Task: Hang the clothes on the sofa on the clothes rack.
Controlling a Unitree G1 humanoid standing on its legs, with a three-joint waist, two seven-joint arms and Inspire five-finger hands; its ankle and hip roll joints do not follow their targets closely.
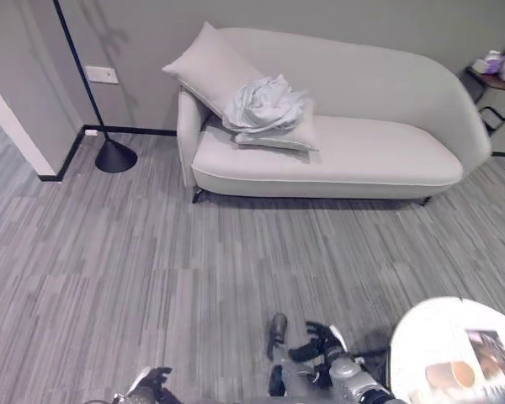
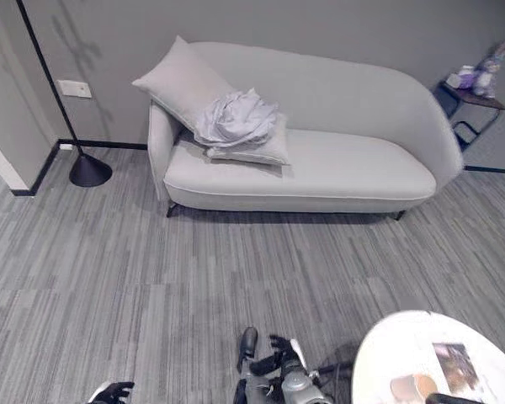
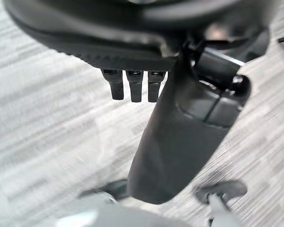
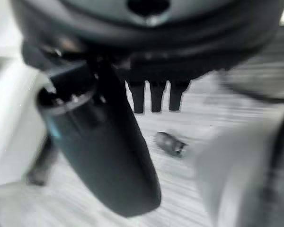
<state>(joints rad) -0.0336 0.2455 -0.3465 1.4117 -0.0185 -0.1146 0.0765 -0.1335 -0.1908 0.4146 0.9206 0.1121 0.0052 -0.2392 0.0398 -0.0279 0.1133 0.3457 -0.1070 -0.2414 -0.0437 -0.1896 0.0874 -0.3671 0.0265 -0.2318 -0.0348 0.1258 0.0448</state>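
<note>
A crumpled pale blue-white garment [image 1: 265, 103] lies on a cushion [image 1: 279, 139] at the left end of the light grey sofa [image 1: 370, 156], which stands against the far wall. A second cushion [image 1: 206, 67] leans on the sofa's arm behind it. My right hand [image 1: 316, 345] hangs low near the bottom edge, far from the sofa, with its fingers [image 4: 156, 97] straight and thumb [image 4: 104, 156] out, holding nothing. My left hand [image 1: 147, 383] sits at the bottom left, fingers [image 3: 135, 87] straight and empty too.
A thin black pole on a cone base [image 1: 115, 156] stands left of the sofa by the wall corner [image 1: 17, 126]. A white round table [image 1: 429, 337] carrying a magazine and a cup is at the lower right. A small side table [image 1: 497, 80] stands at the far right.
</note>
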